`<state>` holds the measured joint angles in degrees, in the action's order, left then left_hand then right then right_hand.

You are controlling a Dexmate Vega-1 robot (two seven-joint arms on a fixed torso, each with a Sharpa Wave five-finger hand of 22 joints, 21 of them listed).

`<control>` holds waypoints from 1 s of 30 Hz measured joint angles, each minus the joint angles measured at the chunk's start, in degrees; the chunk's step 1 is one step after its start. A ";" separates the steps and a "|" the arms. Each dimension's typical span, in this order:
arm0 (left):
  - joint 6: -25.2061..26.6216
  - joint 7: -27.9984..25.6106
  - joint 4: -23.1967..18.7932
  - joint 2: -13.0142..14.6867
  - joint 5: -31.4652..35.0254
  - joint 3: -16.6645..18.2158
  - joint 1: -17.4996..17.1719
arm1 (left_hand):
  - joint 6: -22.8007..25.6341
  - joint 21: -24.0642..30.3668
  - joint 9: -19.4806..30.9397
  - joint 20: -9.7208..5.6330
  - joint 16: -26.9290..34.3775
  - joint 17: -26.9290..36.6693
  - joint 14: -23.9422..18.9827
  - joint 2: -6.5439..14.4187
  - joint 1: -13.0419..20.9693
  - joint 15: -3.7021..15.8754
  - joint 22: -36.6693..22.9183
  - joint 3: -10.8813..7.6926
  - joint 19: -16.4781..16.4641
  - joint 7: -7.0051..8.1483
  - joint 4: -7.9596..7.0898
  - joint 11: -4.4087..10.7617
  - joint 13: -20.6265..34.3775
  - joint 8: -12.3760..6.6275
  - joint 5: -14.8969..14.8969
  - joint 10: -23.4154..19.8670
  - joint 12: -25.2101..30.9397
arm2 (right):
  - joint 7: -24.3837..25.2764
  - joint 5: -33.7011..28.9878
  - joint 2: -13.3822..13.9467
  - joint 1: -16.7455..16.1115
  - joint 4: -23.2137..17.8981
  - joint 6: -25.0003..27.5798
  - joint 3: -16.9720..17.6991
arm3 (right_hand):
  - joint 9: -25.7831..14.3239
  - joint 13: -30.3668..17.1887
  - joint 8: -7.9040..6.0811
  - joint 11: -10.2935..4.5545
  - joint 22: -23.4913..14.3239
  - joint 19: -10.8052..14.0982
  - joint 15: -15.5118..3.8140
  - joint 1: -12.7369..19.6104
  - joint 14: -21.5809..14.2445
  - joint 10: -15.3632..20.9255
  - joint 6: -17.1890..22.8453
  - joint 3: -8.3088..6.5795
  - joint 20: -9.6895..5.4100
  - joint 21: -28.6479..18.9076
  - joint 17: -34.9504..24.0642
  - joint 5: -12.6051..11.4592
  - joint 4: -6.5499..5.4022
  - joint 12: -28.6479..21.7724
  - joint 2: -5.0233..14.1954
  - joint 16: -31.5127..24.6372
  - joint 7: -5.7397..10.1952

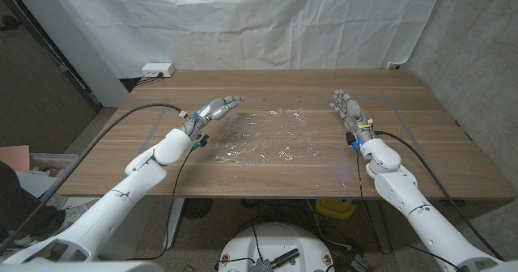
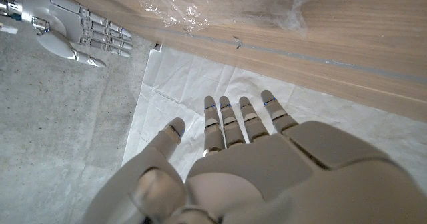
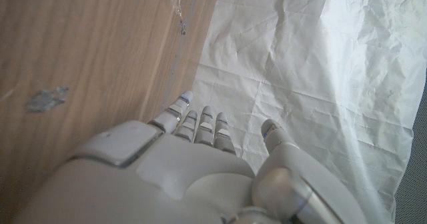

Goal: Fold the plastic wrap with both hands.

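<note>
The left hand [image 1: 217, 108] holds nothing; its fingers are stretched out straight and a little apart, reaching toward the far side of the tabletop [image 1: 437, 142], just beside the left edge of the plastic wrap [image 1: 265, 134]. From the left wrist view, the same hand [image 2: 267, 164] shows its palm side with the fingers [image 2: 212, 121] extended and the thumb held out to the side. The right hand [image 1: 346, 108] also holds nothing, fingers straight and slightly spread, standing near the right edge of the wrap without touching it. In the right wrist view, that hand [image 3: 193, 164] is seen from its palm side with its fingers [image 3: 203, 124] reaching along the wooden surface. The right hand appears again in the left wrist view [image 2: 70, 27], empty, with its fingers extended side by side. Between the 2 hands, the plastic wrap lies spread on the middle of the tabletop as a clear, crinkled sheet that catches the light in small bright creases. Behind the tabletop hangs a wrinkled white sheet [image 1: 267, 21] as a backdrop. At the far left, on the tabletop by the backdrop, sits a white power strip [image 1: 158, 69]. Black cables [image 1: 137, 114] run along both arms.
</note>
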<state>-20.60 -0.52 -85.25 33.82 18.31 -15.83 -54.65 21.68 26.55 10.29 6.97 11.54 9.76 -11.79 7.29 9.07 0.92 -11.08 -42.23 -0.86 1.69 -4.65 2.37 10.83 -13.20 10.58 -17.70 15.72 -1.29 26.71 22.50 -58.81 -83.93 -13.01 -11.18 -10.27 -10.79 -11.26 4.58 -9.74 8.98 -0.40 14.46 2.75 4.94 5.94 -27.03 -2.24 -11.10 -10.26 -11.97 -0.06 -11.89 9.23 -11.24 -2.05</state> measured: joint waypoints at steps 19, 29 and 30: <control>3.46 -3.37 -4.39 3.09 12.29 0.50 -2.73 | 9.89 0.71 -0.01 0.83 0.88 0.26 -7.36 -1.08 3.17 1.42 0.01 0.80 -2.63 0.02 6.95 1.60 0.26 -0.42 -0.86 -9.43 1.30 | 0.00 -0.52 -0.56 0.86 1.25 -0.33 -0.31 | -0.28 0.00 0.00 -0.30 0.00 0.00 0.30 0.48 -0.30 0.31 0.30 -0.25 0.00 0.00 -0.29 0.44 0.24 0.00 0.14 0.00 -0.31; 5.95 -2.13 -5.08 4.26 15.83 -0.58 -2.68 | 6.24 0.71 -0.01 0.73 -0.12 0.26 -6.08 -1.79 3.51 1.42 0.01 1.59 -3.15 2.30 8.39 1.95 0.09 1.96 -0.85 -5.74 -1.35 | 0.02 -0.74 -0.64 1.01 1.37 0.12 -0.45 | -0.28 0.01 0.00 -0.19 0.01 0.00 0.31 0.53 -0.30 0.42 0.30 -0.25 0.00 0.00 -0.17 0.44 0.72 0.00 0.09 0.00 -0.31; 6.06 -2.06 -5.08 4.26 15.90 -0.58 -2.68 | 5.34 0.71 -0.01 0.73 -0.29 0.26 -5.53 -1.99 3.30 1.44 0.01 1.74 -3.14 2.53 8.54 1.94 0.09 2.35 -0.85 -5.10 -1.75 | 0.02 -0.74 -0.64 1.01 1.37 0.12 -0.45 | -0.28 0.01 0.00 -0.09 0.01 -0.01 0.31 0.76 -0.31 0.52 0.30 -0.25 0.00 0.00 -0.13 0.44 0.72 0.00 0.31 0.00 -0.31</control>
<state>-14.54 -2.58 -90.32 38.08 34.21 -16.41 -57.33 27.02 27.26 10.27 7.69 11.24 10.02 -17.32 5.29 12.37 2.36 -11.07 -40.49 -4.00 4.22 3.89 4.31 10.92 -10.85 9.73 -22.80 13.97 -1.27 25.97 21.86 -57.80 -82.56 -12.89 -11.63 -10.54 -10.79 -11.26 4.49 -9.73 8.98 -0.10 15.21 2.45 5.46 6.24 -27.28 -2.24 -11.09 -10.39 -11.53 0.65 -11.89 9.54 -11.24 -2.36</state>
